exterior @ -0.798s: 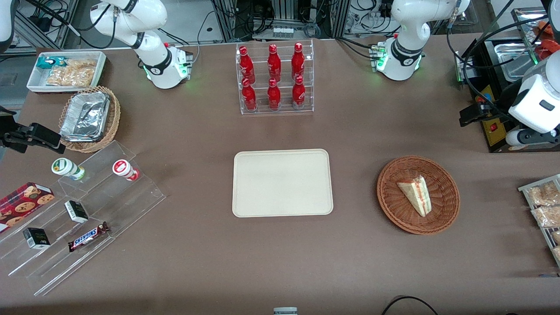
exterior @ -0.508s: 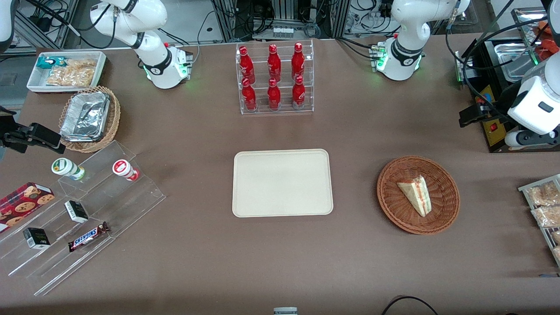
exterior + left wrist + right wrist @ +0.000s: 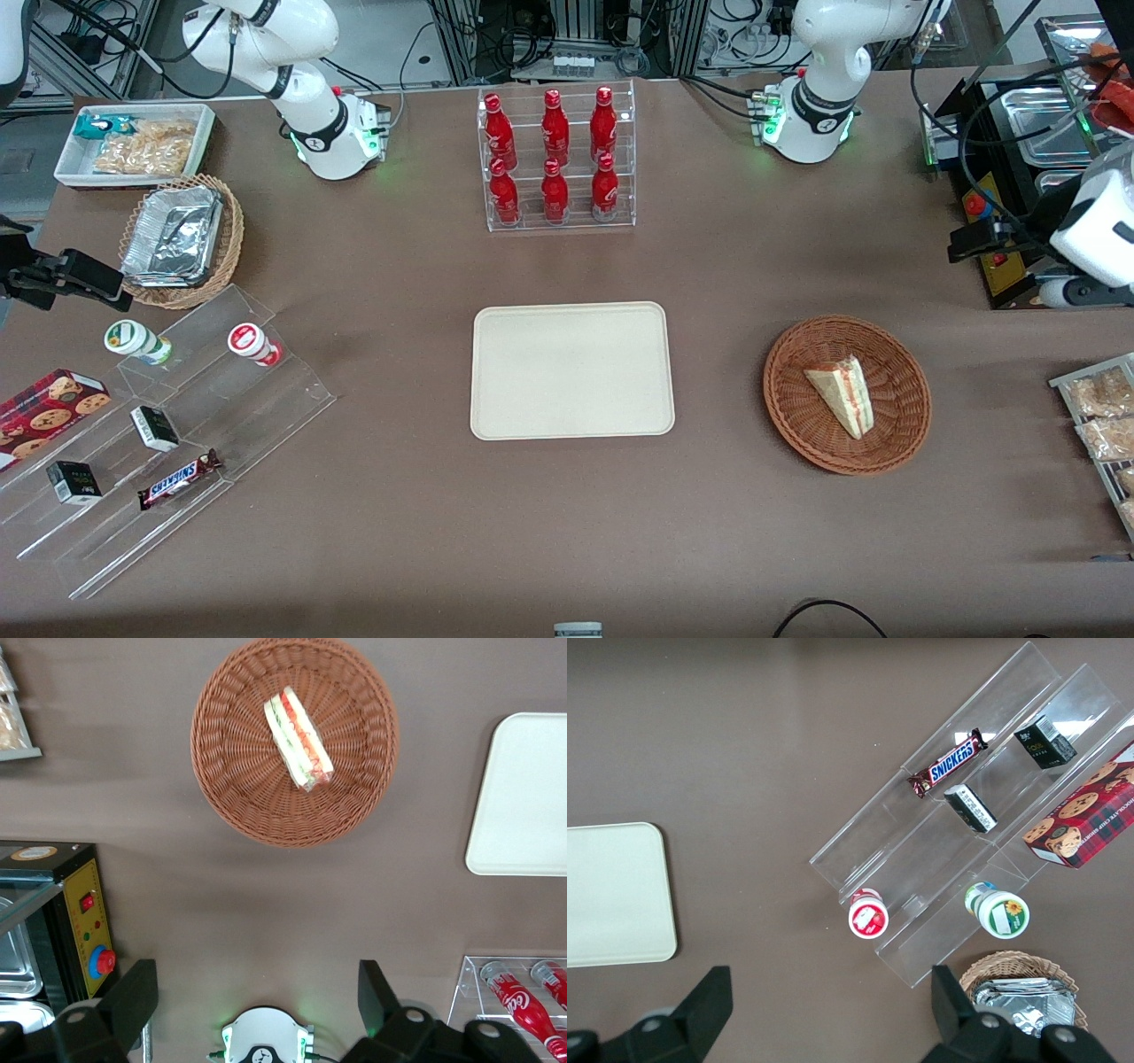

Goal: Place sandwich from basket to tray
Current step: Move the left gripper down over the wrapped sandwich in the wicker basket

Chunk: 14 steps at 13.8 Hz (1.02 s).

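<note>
The left arm has moved a little outward and downward, at its own end of the table. Its end effector (image 3: 255, 1003) hangs high, fingers wide apart and empty, so I judge the reach is not begun. One sandwich (image 3: 842, 400) lies in the one basket (image 3: 781, 390). One bare tray (image 3: 571, 370) sits at frame centre. Six red bottles (image 3: 554, 155) stand above it.

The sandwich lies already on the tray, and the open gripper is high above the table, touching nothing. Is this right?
Not quite. The front view shows the sandwich lying in the basket, not on the tray. The rest holds: the open gripper is high above the table, touching nothing.
</note>
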Motion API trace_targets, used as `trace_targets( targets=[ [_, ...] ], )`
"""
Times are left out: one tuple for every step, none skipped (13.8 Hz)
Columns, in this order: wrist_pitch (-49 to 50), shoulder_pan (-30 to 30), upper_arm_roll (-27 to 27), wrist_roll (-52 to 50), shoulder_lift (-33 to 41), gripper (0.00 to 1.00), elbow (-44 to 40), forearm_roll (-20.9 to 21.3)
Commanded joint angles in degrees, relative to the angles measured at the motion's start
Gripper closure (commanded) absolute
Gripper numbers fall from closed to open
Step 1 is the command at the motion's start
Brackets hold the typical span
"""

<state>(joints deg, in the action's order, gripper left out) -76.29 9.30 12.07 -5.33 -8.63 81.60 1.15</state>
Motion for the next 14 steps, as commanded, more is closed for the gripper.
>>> trace_targets(
  targets=[
    [-1.57, 0.20, 0.58, -3.35, -5.06, 0.00, -0.12, 0.70],
    [-4.28, 0.11, 0.58, -5.89, -7.35, 0.00, 0.23, 0.96],
    [-7.18, 0.28, 0.58, -8.09, -8.93, 0.00, 1.10, 0.96],
    [-10.25, 0.28, 0.50, -10.37, -10.86, 0.00, 1.89, 0.96],
    [-12.37, 0.28, 0.41, -14.23, -13.23, 0.00, 2.51, 1.13],
    [-14.74, 0.11, 0.41, -18.09, -15.08, 0.00, 2.60, 1.57],
    [-16.59, -0.15, 0.41, -21.79, -16.93, 0.00, 2.60, 1.66],
    [-18.09, -0.33, 0.41, -23.74, -18.34, 0.00, 2.86, 2.27],
    [-20.02, -0.33, 0.41, -25.06, -19.40, 0.00, 3.74, 3.32],
    [-22.74, -0.51, 0.49, -27.77, -20.71, 0.00, 4.53, 3.33],
    [-25.55, -1.38, 0.50, -31.28, -21.95, 0.00, 5.23, 3.68],
    [-27.84, -2.26, 0.50, -33.06, -22.92, 0.00, 6.02, 3.77],
    [-29.51, -2.44, 0.50, -33.60, -23.01, 0.00, 7.33, 3.77],
    [-31.79, -2.53, 0.50, -34.04, -22.93, 0.00, 9.00, 3.77]
  ],
)
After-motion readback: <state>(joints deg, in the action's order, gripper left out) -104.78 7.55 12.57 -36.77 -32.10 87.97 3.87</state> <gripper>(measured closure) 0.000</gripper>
